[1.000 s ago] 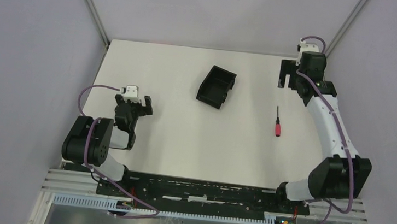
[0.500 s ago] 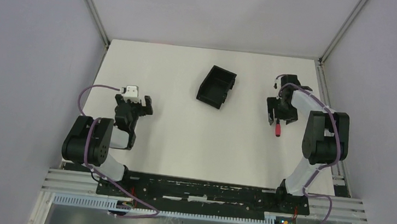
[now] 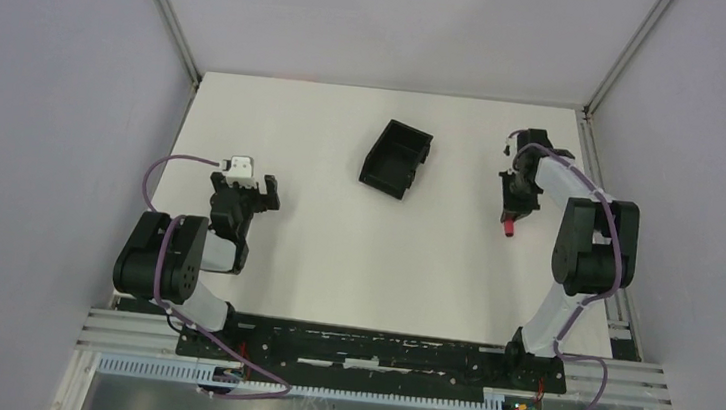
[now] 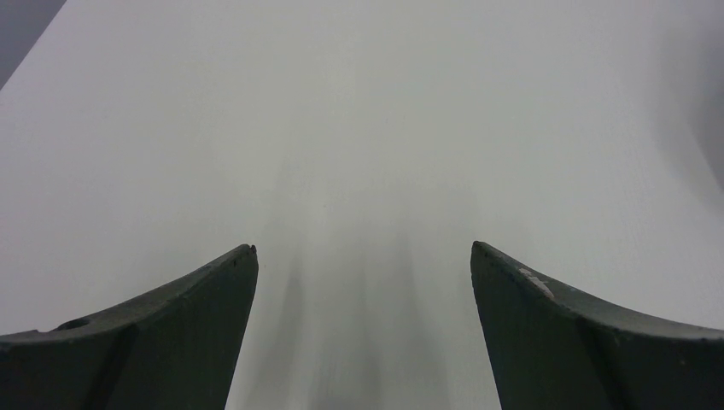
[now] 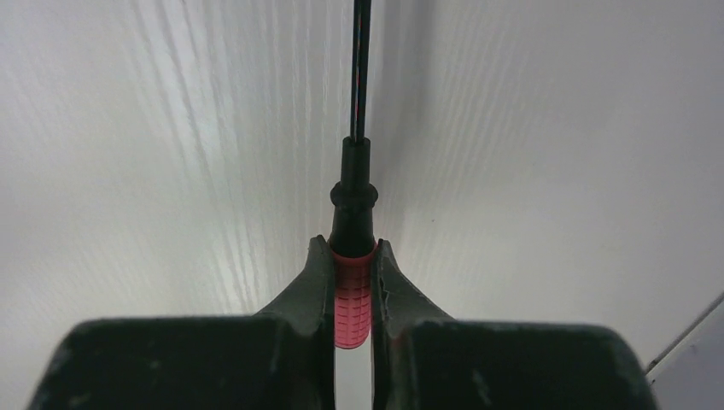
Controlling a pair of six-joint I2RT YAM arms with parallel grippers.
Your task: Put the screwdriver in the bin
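Right end effector is pinched narrow on the screwdriver: in the right wrist view both fingers press the ribbed red handle from either side, with the black collar and thin dark shaft running straight out ahead of them. From the top view the tool sits on the right side of the desk, under the right arm's wrist, and only the red butt end shows below the fingers. Cannot tell whether it is clear of the surface or resting on it. The bin stands toward the far middle of the desk, open side up, well apart from the tool and to its left; nothing visible inside it. Left end effector is spread wide over bare desk on the left, holding nothing, and is not part of the work. Status: grasp looks made, and that is the only step done. Remaining: lift, carry left and slightly away across the desk to the bin, line up over the opening, release. Grip is on the handle only, so the shaft may swing during the carry.
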